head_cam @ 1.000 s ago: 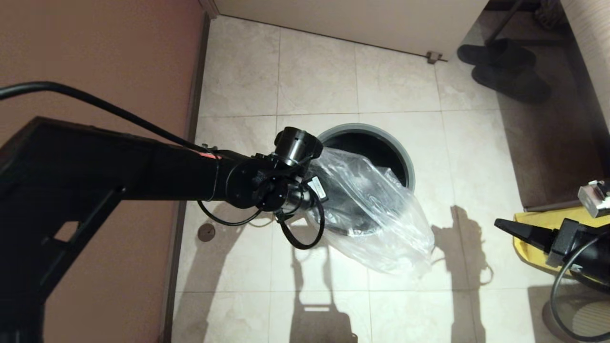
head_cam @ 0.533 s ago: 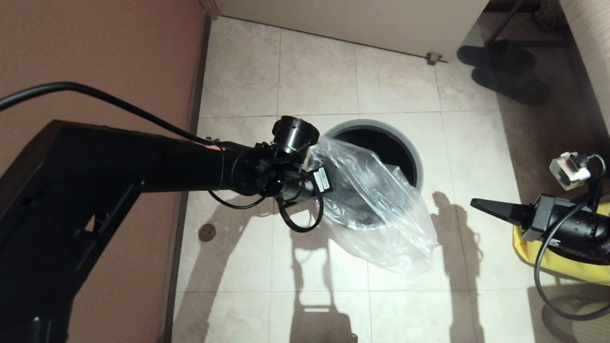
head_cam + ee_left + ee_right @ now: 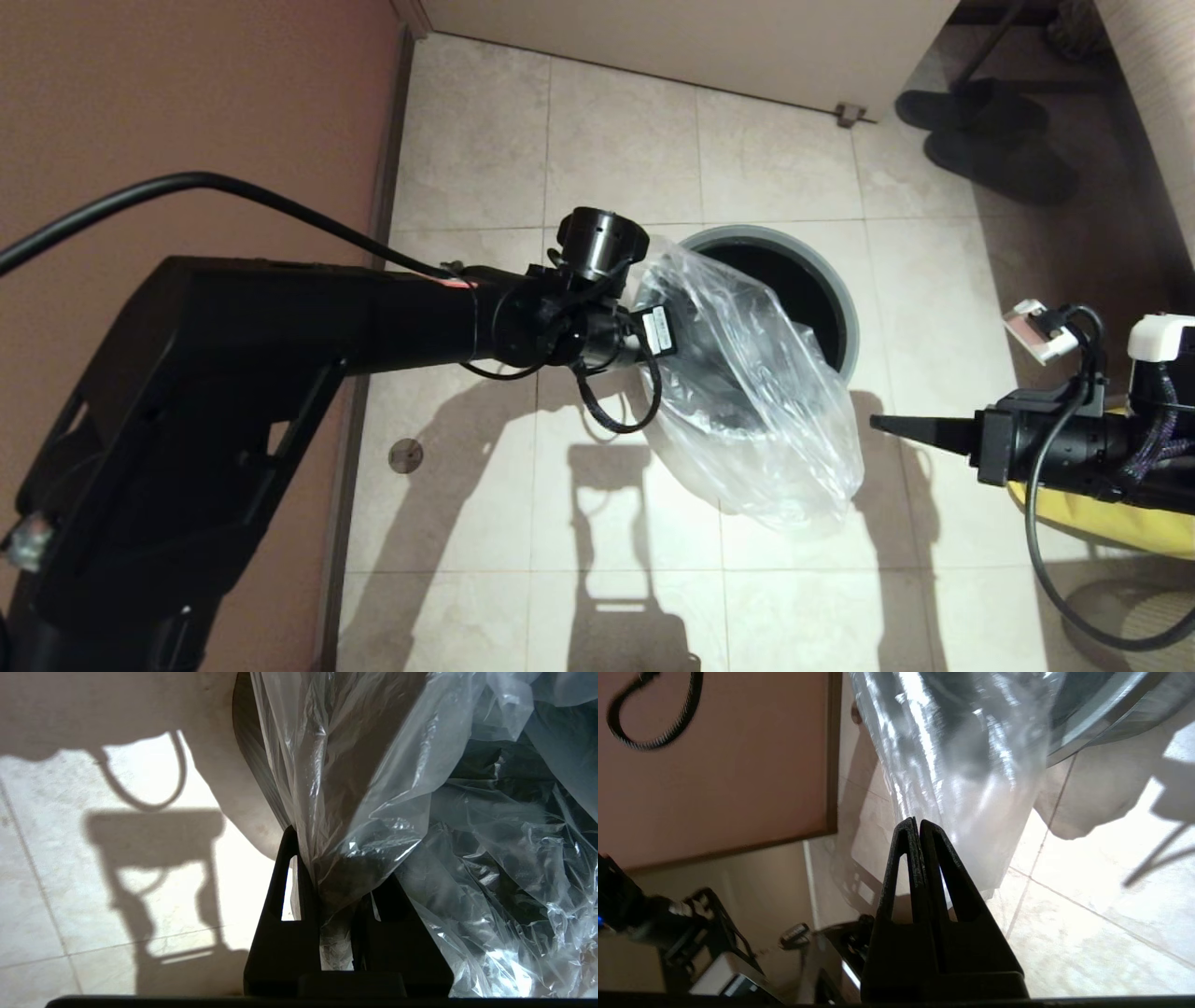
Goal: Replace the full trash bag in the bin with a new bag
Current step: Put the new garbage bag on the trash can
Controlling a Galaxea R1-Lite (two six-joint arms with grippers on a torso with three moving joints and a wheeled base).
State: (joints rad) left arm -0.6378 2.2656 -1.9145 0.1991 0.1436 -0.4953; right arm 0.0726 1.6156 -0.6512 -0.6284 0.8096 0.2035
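Observation:
The dark grey bin (image 3: 845,308) stands on the tiled floor. The new bag (image 3: 756,401), clear and crinkly, drapes over the bin's near left side and hangs down toward the floor. My left gripper (image 3: 336,868) is shut on a bunched fold of the bag's edge beside the bin wall (image 3: 245,737); in the head view the bag hides its fingers. My right gripper (image 3: 879,425) is shut and empty, pointing at the bag's right side from a short gap away, with its tips (image 3: 917,822) just before the plastic (image 3: 971,765). An opaque yellow bag (image 3: 1083,511) lies under the right arm.
A brown wall (image 3: 187,93) runs along the left and a white door (image 3: 700,37) with a stop (image 3: 848,114) closes the far side. Black slippers (image 3: 999,140) sit far right on the floor, partly in shadow. A round floor drain (image 3: 404,455) lies near the wall.
The left gripper has carried the bag rightward and farther away, and the bin has shifted the same way. The right gripper has swung up and left toward the bag.

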